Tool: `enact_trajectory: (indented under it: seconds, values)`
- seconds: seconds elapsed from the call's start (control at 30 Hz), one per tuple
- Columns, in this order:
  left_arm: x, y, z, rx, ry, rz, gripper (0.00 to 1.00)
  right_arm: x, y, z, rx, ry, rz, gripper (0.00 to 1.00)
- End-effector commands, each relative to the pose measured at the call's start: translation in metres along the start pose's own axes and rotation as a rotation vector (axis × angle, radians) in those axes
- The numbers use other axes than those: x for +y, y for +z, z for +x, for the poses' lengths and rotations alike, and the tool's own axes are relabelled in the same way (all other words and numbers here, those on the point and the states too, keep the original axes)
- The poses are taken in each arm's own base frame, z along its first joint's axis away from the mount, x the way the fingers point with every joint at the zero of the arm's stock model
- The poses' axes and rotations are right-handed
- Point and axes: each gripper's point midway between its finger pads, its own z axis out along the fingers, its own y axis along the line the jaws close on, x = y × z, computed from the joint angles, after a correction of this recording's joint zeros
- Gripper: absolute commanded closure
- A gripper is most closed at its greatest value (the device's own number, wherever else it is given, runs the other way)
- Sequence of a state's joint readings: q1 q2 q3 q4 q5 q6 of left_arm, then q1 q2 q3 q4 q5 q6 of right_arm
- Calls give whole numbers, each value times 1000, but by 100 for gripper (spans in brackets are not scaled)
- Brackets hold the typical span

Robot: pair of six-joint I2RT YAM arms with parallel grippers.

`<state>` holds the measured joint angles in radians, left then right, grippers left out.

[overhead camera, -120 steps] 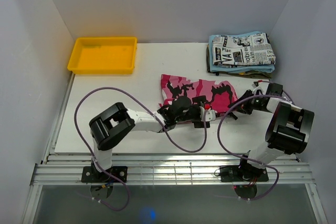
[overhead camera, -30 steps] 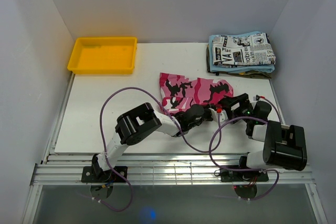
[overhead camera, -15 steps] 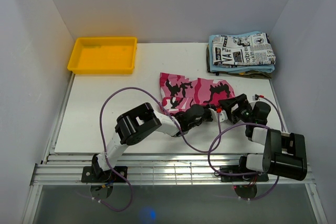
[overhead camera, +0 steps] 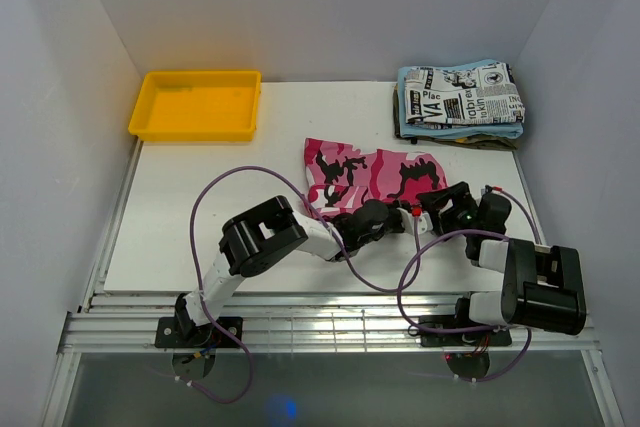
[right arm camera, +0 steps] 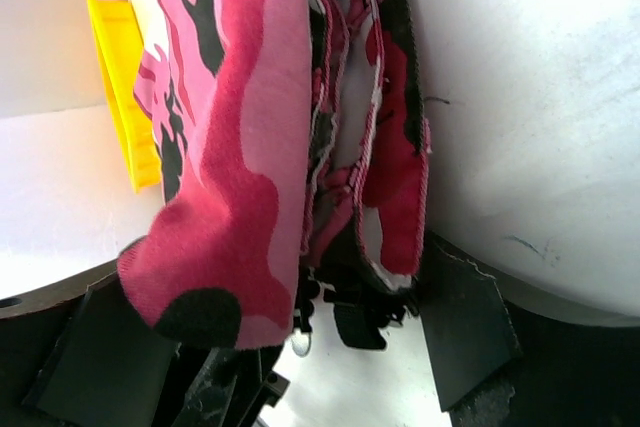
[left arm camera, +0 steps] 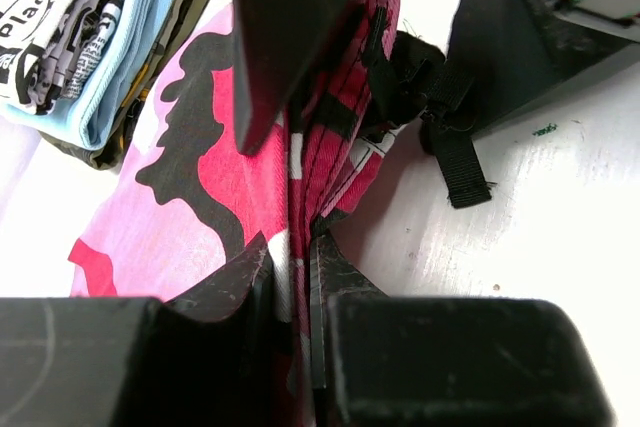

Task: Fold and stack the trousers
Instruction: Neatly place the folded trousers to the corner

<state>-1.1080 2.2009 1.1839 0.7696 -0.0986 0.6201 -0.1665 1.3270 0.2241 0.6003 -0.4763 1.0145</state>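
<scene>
The left pincer [left arm camera: 290, 269] is nearly closed, its fingers nipping a thin, layered edge of the trousers [overhead camera: 370, 169], with cloth visible between the pads in the left wrist view. The right pincer [right arm camera: 280, 292] stands wide, one finger on each side of the bunched near edge of the same bundle. It straddles the layers and does not visibly pinch them. The two pincers meet almost nose to nose at the near right corner of the garment.

The trousers lie folded into a squat rectangle just right of the middle of the white surface [overhead camera: 220, 207]. The nearer edge is gathered up at the pincers and the rest lies flat. The cloth is thin, woven and matte, printed in pink, magenta, white and black blotches, with stitched hems and a black webbing strap [left arm camera: 455, 152] trailing out at the waist.

It looks light and limp, so I judge it will sag and unfold if lifted by one point. Taking hold through all the layers at both near corners should keep the fold together.

At the far right corner sits a stack topped by a newspaper-print garment [overhead camera: 462, 92] over light blue cloth [left arm camera: 110, 77]. A yellow tray [overhead camera: 196, 133] sits at the far left.
</scene>
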Motion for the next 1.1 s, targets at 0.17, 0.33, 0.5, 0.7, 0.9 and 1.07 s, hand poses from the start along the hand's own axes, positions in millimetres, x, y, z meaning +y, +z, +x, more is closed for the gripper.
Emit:
enact_trajectory:
  seconds: [0.17,0.33,0.5,0.7,0.9,1.07]
  values:
    - [13,-9,-34,-73,-9,-9,100,20,8,-22,-116,-7,-53,10]
    - [16,-6,-44,-92,-29,-19,100,4,10,-7,-75,22,-4,10]
    - [18,-4,-48,-98,-42,-25,100,-4,10,-2,-63,36,19,0]
    - [19,-9,-53,-109,-65,-16,100,7,17,-8,-50,31,-9,45]
    - [19,-9,-51,-98,-72,-19,100,8,21,13,102,111,-6,9]
    - [23,-7,-56,-109,-74,-33,100,3,15,21,119,131,11,10]
